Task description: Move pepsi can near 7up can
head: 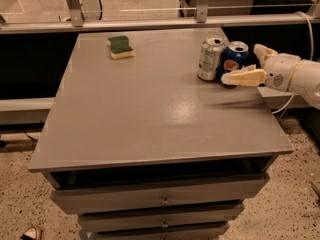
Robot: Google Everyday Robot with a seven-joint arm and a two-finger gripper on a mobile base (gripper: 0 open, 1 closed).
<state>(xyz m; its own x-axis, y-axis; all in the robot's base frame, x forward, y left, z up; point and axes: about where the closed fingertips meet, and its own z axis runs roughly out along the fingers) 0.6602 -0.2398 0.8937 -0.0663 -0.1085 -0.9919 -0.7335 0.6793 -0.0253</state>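
The dark blue pepsi can [233,59] stands upright at the table's right edge, touching or almost touching the silver-green 7up can [209,58] on its left. My gripper [240,64] reaches in from the right and is open. Its near finger [245,77] lies across the front of the pepsi can's lower part. Its far finger [263,52] is just right of the can's top, with a small gap to it.
A green and yellow sponge [120,46] lies at the back left of the grey table [150,114]. A metal rail [150,21] runs behind the table. Drawers are below its front edge. A white cable [306,29] hangs at the right.
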